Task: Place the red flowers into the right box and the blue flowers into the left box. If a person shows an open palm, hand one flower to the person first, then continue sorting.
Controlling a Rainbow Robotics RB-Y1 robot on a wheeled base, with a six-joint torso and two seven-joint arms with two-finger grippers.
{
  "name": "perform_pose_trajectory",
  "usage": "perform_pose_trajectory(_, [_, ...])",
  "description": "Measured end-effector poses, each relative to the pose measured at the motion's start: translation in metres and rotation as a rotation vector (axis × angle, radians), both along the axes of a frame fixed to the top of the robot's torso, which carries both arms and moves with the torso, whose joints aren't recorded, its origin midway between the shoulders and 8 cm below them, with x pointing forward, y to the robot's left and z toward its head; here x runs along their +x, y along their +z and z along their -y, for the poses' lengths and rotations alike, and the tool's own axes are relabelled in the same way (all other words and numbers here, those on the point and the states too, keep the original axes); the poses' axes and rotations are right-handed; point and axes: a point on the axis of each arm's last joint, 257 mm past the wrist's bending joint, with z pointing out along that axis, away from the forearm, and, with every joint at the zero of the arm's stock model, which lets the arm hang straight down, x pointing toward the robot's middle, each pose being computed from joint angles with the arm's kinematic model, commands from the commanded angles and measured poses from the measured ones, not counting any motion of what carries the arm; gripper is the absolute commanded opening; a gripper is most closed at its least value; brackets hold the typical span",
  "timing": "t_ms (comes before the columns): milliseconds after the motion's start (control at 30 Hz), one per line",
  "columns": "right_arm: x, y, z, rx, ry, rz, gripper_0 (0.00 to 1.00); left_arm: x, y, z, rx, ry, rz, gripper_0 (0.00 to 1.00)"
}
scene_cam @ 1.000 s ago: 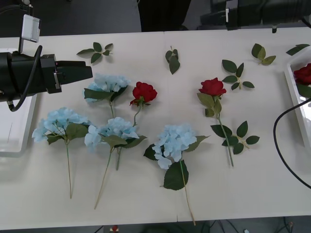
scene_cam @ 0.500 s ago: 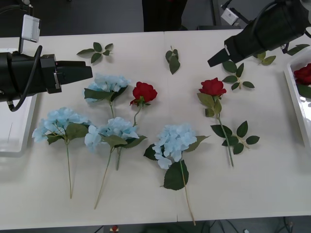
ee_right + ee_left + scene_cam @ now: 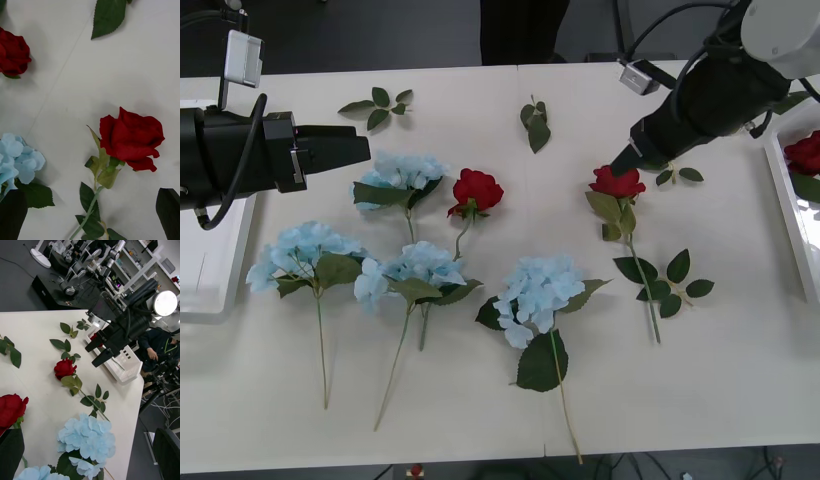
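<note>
The right pincer (image 3: 620, 163) is hovering just above the bloom of a red rose (image 3: 617, 180) lying at the right-centre of the tabletop (image 3: 740, 340), its dark fingers spread wide — in the right wrist view they are sitting at the two lower corners with the rose (image 3: 131, 140) between them. This rose looks light and soft: cloth petals that will be giving under pressure, on a thin green stem (image 3: 642, 290) that is probably bending easily. Taking hold just under the bloom, where the stem meets the small leaves, seems the safest bet — squeezing the petals themselves would likely crush or slip.

A second red rose (image 3: 477, 189) is lying further left, near the pale-blue hydrangeas (image 3: 538, 292), which are crowding the left and near-centre of the tabletop with stems pointing toward the near edge. Loose leaf sprigs (image 3: 669, 153) are lying under the right pincer and just to its right, and another sprig (image 3: 668, 280) is touching the rose's stem lower down; either could be getting dragged along with the lift.

The right box (image 3: 788, 205) is sitting at the far right edge, already holding a red bloom (image 3: 806, 153), with nothing standing between rose and box. The left pincer (image 3: 345, 148) is hanging idle over the left side next to the left box (image 3: 205, 280), its fingers standing open.
</note>
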Motion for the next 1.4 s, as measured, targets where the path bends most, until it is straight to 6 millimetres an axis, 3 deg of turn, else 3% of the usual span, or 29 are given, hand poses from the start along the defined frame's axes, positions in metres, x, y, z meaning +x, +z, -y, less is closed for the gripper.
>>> perform_pose_trajectory(233, [0.000,-0.034,0.027,-0.097,-0.014,0.023,1.00,0.000,-0.001,0.000,0.000,0.001,-0.003,1.00])
perform_pose_trajectory(333, [-0.004,-0.051,0.035,-0.098,-0.031,0.015,1.00,-0.003,-0.011,-0.004,-0.015,0.007,-0.035,1.00])
perform_pose_trajectory(500, [-0.015,-0.083,0.048,-0.098,-0.058,-0.012,1.00,-0.019,0.000,-0.010,-0.127,-0.019,-0.096,1.00])
perform_pose_trajectory(600, [-0.019,-0.094,0.053,-0.103,-0.069,-0.019,1.00,-0.034,-0.010,-0.024,-0.092,-0.032,-0.127,1.00])
perform_pose_trajectory(733, [-0.017,-0.101,0.059,-0.113,-0.082,-0.004,1.00,-0.059,-0.040,-0.051,0.031,0.006,-0.208,1.00])
perform_pose_trajectory(867, [-0.011,-0.105,0.070,-0.170,-0.103,0.017,1.00,-0.080,-0.077,-0.077,0.111,0.126,-0.403,1.00])
perform_pose_trajectory(1000, [-0.006,-0.109,0.071,-0.201,-0.142,0.029,1.00,-0.094,-0.114,-0.091,0.191,0.224,-0.515,1.00])
perform_pose_trajectory(1167, [-0.003,-0.114,0.066,-0.236,-0.123,0.048,1.00,-0.101,-0.155,-0.111,0.384,0.306,-0.495,1.00])
perform_pose_trajectory(1400, [-0.001,-0.121,0.059,-0.271,-0.121,0.060,1.00,-0.095,-0.211,-0.127,0.452,0.497,-0.622,1.00])
